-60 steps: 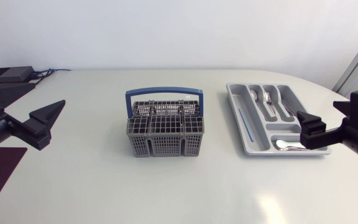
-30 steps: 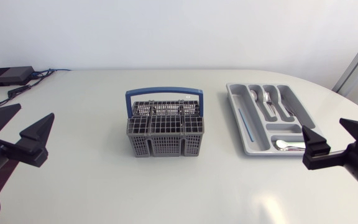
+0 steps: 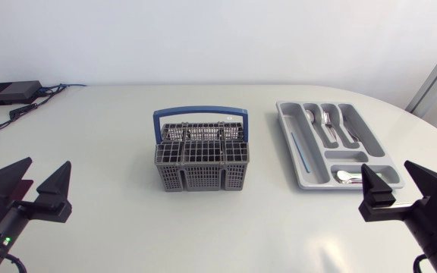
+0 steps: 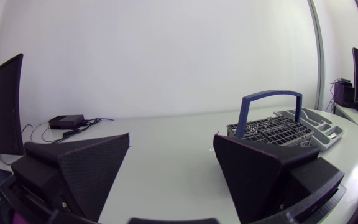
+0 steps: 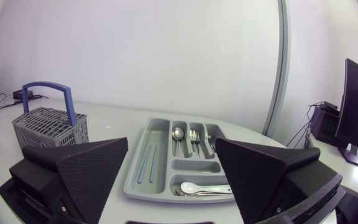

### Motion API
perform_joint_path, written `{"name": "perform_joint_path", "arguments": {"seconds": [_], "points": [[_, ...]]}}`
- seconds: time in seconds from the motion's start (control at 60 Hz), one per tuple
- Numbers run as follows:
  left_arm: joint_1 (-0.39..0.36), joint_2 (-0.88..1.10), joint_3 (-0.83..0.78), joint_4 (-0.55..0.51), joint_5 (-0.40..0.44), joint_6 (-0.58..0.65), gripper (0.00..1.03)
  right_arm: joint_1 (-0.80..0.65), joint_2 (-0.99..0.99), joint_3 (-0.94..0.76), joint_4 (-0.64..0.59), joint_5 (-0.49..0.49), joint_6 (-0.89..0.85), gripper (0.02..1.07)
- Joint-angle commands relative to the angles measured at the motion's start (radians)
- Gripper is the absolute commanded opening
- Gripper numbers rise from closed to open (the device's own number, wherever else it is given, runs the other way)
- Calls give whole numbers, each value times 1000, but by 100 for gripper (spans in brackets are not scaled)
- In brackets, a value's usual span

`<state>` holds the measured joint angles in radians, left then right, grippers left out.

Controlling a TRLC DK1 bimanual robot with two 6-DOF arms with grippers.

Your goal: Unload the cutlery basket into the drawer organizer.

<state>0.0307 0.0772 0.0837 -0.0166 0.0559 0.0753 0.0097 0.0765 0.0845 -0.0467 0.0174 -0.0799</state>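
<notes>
At table (image 3: pixel 105 121) centre: grey lattice-walled plastic basket (image 3: pixel 200 165), blue arched handle (image 3: pixel 200 111) — left hand (image 3: pixel 48 162), right hand (image 3: pixel 386 166) spread.

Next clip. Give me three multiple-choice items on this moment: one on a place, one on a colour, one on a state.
1. On which side of the cutlery basket does the drawer organizer lie?
A. the right gripper's side
B. the left gripper's side
C. underneath it

2. What colour is the basket's handle?
A. red
B. blue
C. yellow

3. In what state are the left gripper and the right gripper?
A. both shut on cutlery
B. one shut on the basket
C. both open and empty

Answers:
1 A: the organizer lies apart from the basket, toward the right gripper.
2 B: the handle arches blue over the grey basket.
3 C: each gripper's fingers stand spread with nothing between them.
</notes>
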Motion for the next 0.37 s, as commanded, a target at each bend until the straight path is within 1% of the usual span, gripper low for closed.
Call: {"name": "perform_joint_path", "arguments": {"seconds": [0.0, 0.067, 0.35], "points": [[-19, -45, -55, 15, -30, -56, 100, -9, -44, -55, 31, -12, 59, 103], [-31, -77, -84, 17, -56, -75, 100, -10, -76, -84, 47, -17, 80, 103], [-31, -77, -84, 17, -56, -75, 100, -10, -76, -84, 47, -17, 80, 103]]}}
